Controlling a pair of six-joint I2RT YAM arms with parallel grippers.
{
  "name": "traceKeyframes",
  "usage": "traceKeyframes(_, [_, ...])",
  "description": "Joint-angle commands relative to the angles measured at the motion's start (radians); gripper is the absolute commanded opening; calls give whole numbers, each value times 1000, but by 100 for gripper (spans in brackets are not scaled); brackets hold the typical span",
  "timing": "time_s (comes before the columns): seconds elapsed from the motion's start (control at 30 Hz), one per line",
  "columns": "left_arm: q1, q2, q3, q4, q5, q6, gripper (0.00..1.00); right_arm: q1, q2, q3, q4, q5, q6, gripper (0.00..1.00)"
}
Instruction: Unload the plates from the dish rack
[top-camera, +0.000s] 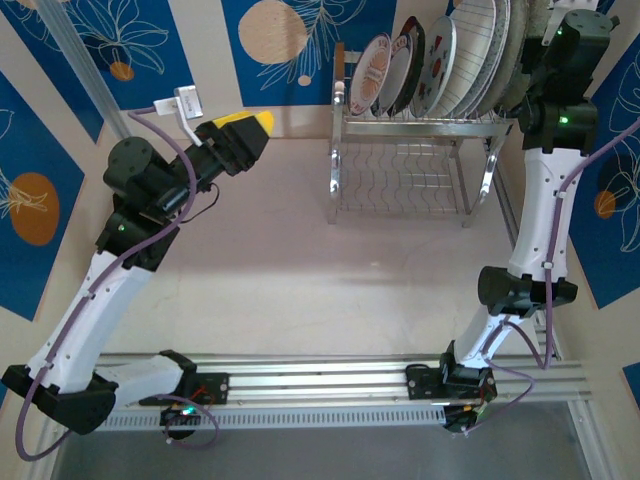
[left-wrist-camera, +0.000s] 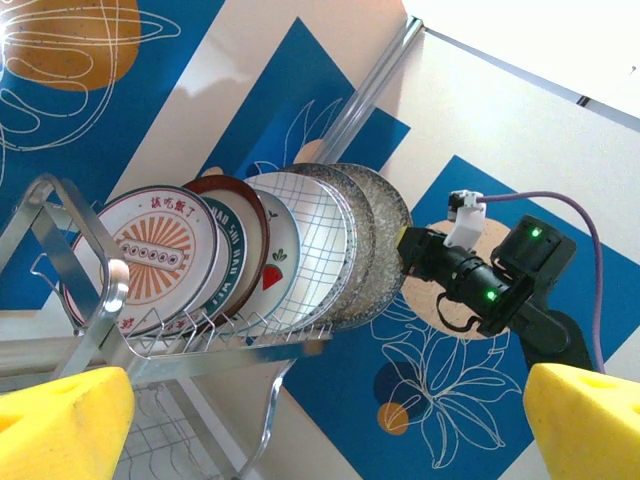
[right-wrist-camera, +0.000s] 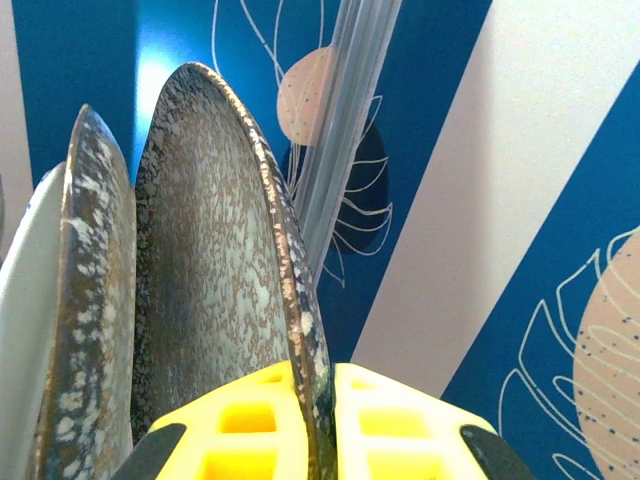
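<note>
the right pincer is closed narrow on the rim of the end speckled grey plate, which stands on edge in the upper tier of the chrome dish rack at the far side of the table; the left pincer gapes wide, holding nothing, apart from the rack

Robot lab cell I'm driving, dressed as a kitchen: two arms bolted to an aluminium extrusion rail at the edge of a pale table. Printed blue-and-beige floral backdrop panels wall it in; chrome dish rack with plates is the kitchen prop.
</note>
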Motion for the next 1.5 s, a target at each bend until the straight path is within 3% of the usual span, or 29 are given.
traceKeyframes(0.0, [-12, -2, 0, 42, 6, -9, 100, -4, -60, 133, 302, 40, 44, 0])
traceKeyframes(1.47, [-23, -4, -60, 119, 25, -54, 100, 36, -238, 68, 194, 136, 13, 0])
